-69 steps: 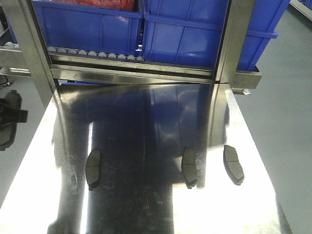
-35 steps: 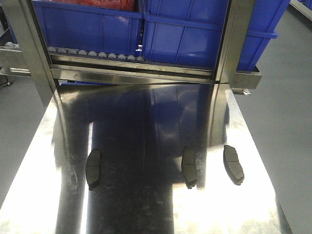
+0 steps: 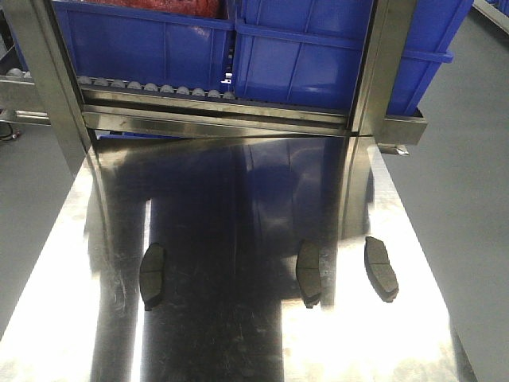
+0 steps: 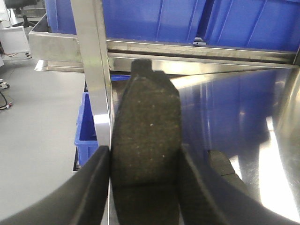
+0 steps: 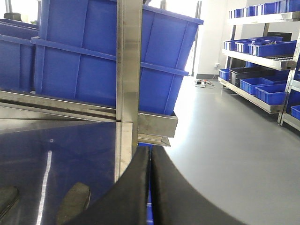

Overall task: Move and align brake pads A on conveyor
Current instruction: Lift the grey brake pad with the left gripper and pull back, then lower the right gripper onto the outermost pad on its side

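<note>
Three brake pads A lie on the shiny steel table in the front view: one at the left point(image 3: 153, 276), one in the middle point(image 3: 308, 273), one at the right point(image 3: 381, 268). Neither gripper shows in that view. In the left wrist view my left gripper point(image 4: 145, 152) is shut on a fourth brake pad point(image 4: 146, 126), held off the table's left edge beside a steel post, and another pad point(image 4: 226, 167) lies on the table beyond it. My right gripper point(image 5: 150, 152) is shut with nothing in it, near a pad point(image 5: 75, 199) at the table's right side. The conveyor is in view behind the table.
Blue bins point(image 3: 143, 40) sit on a roller conveyor behind the steel table point(image 3: 238, 191), carried by steel posts point(image 3: 374, 72). Grey floor lies on both sides. A small blue bin point(image 4: 86, 131) stands on the floor at the left. Shelves with blue bins point(image 5: 262, 51) stand far right.
Two seconds ago my left gripper with its pad showed at the left edge of the front view. It has since moved out of that view. The three pads on the table have not moved.
</note>
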`<state>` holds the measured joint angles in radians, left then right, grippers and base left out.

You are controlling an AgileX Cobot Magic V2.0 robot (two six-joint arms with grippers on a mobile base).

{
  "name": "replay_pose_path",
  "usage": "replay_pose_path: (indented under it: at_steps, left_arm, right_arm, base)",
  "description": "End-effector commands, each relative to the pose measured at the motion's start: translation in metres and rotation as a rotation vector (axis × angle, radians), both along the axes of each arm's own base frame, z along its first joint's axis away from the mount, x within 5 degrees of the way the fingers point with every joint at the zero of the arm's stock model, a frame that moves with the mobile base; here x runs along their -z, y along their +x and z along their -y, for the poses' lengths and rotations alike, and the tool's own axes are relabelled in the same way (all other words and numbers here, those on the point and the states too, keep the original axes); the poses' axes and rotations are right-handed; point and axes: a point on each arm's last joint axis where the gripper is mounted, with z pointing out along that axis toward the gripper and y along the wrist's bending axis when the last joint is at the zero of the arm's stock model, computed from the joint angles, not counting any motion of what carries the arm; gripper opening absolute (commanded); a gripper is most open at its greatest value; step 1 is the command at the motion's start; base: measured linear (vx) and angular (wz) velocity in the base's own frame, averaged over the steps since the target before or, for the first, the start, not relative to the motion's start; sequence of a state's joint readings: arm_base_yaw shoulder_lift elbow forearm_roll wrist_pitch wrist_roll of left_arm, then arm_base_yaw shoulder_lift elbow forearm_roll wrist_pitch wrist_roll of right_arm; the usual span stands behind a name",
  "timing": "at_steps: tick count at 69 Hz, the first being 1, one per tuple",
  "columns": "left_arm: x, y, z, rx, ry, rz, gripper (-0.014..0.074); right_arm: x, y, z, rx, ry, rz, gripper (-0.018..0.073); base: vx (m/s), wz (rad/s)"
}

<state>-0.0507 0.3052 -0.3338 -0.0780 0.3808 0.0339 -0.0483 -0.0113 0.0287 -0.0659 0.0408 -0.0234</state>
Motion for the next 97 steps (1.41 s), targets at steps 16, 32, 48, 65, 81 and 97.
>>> replay_pose_path:
  at_steps: [16, 32, 48, 65, 81, 97]
  left_arm:
    - [-0.018, 0.002, 0.0, -0.002, -0.018, 0.116, -0.0006]
    - [-0.018, 0.002, 0.0, -0.002, -0.018, 0.116, -0.0006]
    - [-0.018, 0.002, 0.0, -0.002, -0.018, 0.116, -0.0006]
    - [-0.018, 0.002, 0.0, -0.002, -0.018, 0.116, -0.0006]
    - [-0.018, 0.002, 0.0, -0.002, -0.018, 0.115, -0.0006]
    - [-0.018, 0.002, 0.0, -0.002, -0.018, 0.115, -0.0006]
  right_arm:
    - [-0.006, -0.001, 0.0, 0.003, -0.014, 0.079, -0.001]
    - [-0.006, -0.001, 0.0, 0.003, -0.014, 0.079, -0.001]
    - [-0.008, -0.002, 0.0, 0.002, -0.018, 0.101, -0.001]
    - [-0.053, -0.01, -0.001, -0.01, 0.027, 0.303, -0.001]
    - [-0.107, 0.024, 0.002, 0.005, 0.021, 0.056, -0.001]
    - [-0.108, 0.085, 0.005, 0.017, 0.084, -0.343, -0.001]
  base:
    - [0.0, 0.0]
    - [0.0, 0.0]
    - [0.0, 0.0]
    - [0.0, 0.0]
    - [0.0, 0.0]
    - [0.0, 0.0]
